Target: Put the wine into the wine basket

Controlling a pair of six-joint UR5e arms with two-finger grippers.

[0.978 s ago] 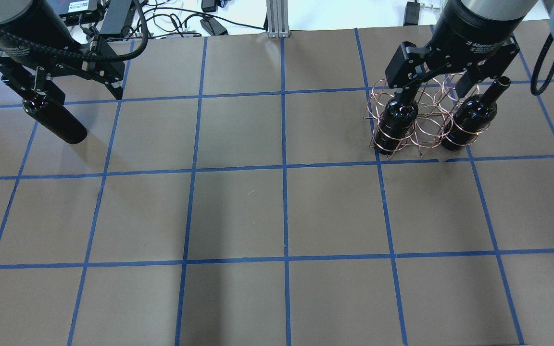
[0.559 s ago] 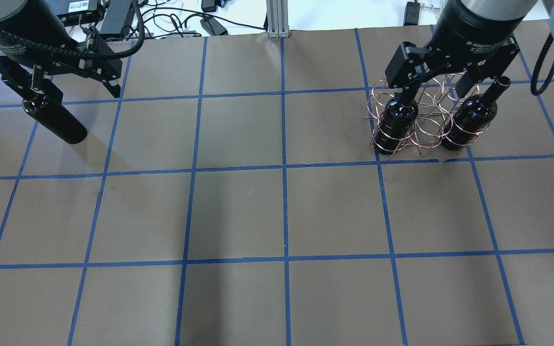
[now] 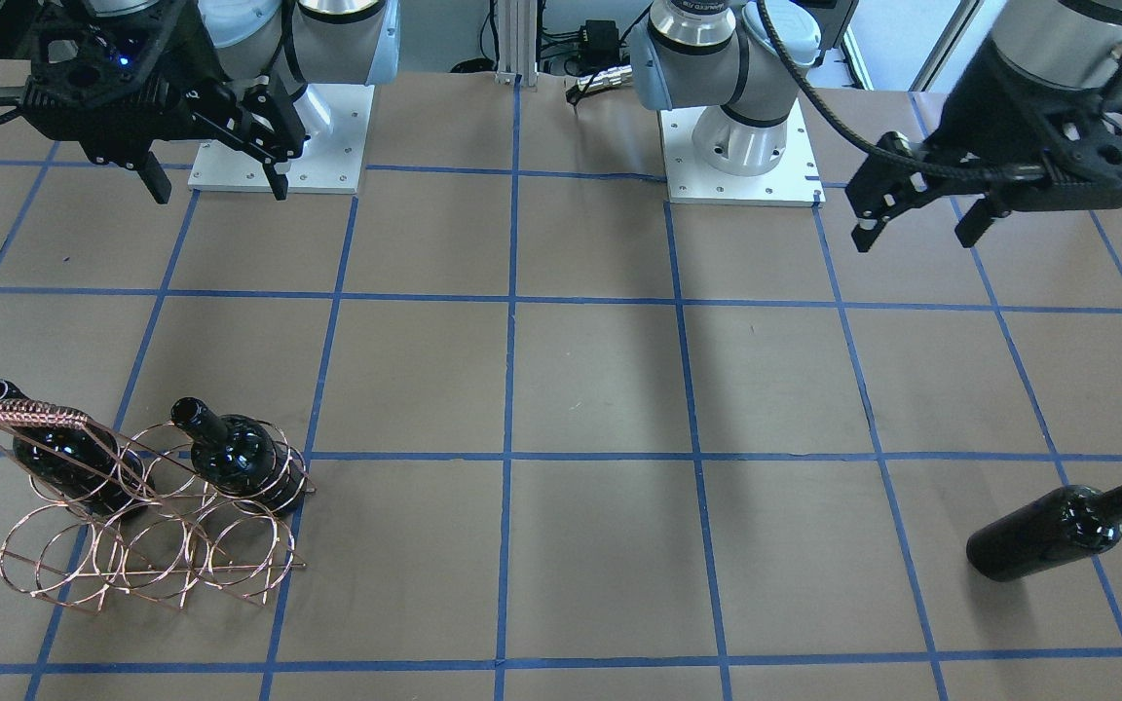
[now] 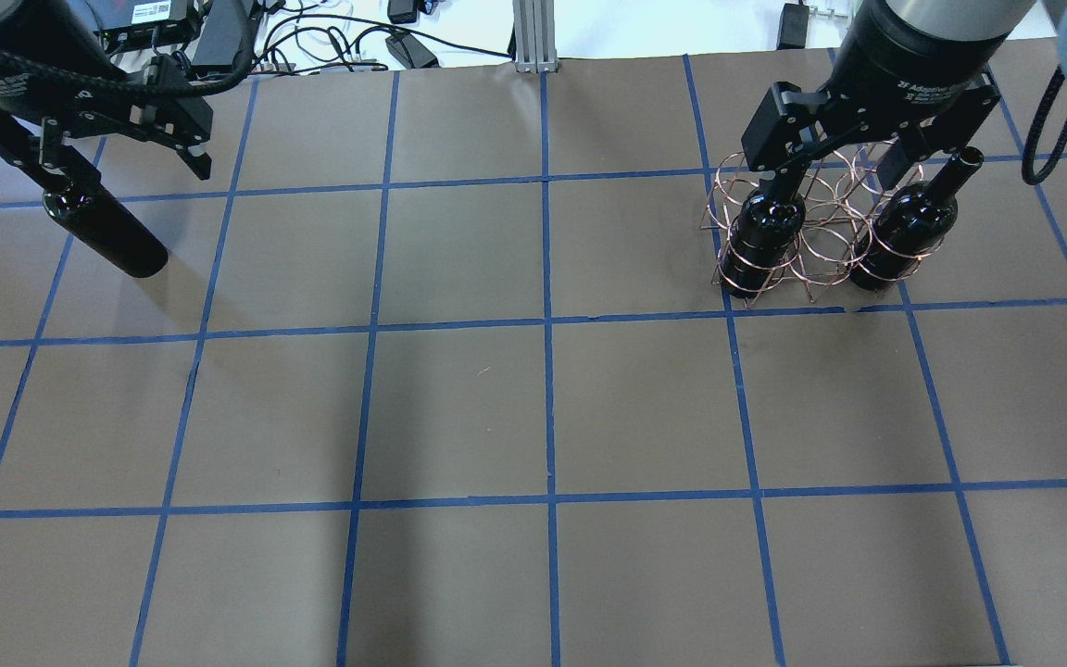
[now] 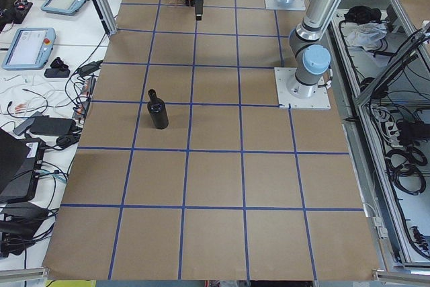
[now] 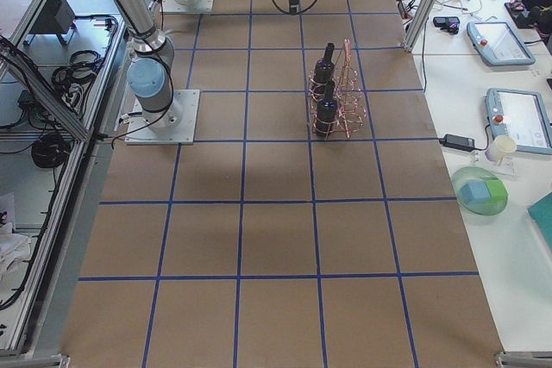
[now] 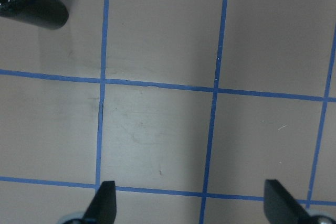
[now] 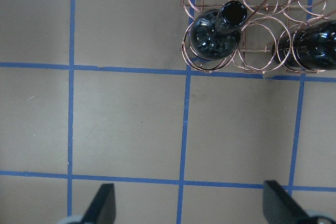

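Wine (image 3: 1048,535) upright, loose, near table's far left corner; basket (image 3: 30,417) near far right corner, two bottles in. Left gripper (image 3: 912,237) spread, empty; right gripper (image 3: 220,192) likewise. Glass looks heavy, slick, breakable; best pinch neck under lip.

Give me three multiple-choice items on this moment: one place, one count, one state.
1. Bottles in the wine basket? A. one B. two C. three
2. The left gripper is: A. shut on a bottle B. open, empty C. shut, empty
3. The loose bottle is: A. in the left gripper B. in the wine basket C. standing on the table, robot's left side

B: two necks rise from its rings. B: fingers spread over bare table. C: it stands alone, far from the basket.
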